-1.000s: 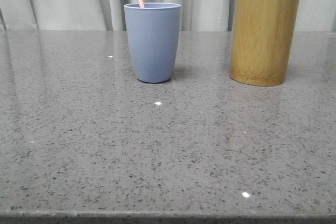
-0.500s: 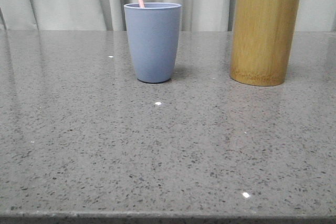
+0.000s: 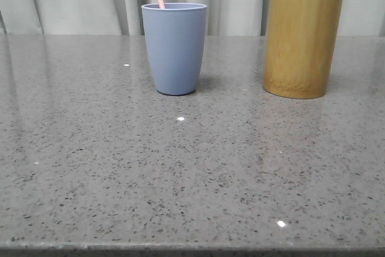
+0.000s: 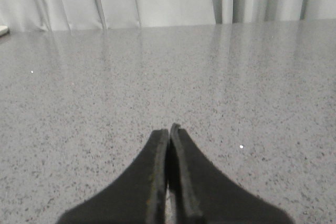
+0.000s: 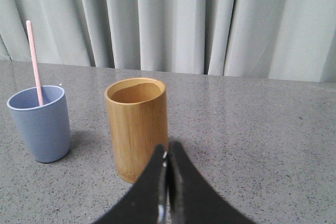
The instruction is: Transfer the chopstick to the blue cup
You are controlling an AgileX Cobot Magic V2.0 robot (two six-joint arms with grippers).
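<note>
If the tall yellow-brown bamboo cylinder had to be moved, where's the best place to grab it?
Probably by the rim of the yellow-brown bamboo cylinder, from above, one finger inside. It stands upright, open-topped and seemingly empty, and its straight body looks wide for a side pinch. Both the left gripper and right gripper are shut now.

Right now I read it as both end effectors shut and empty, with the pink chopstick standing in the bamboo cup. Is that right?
Not quite. The pink chopstick stands in the blue cup, not the bamboo cup, whose visible interior looks empty. The right wrist view shows this. The rest holds: the left end effector and right end effector are both shut and empty.
</note>
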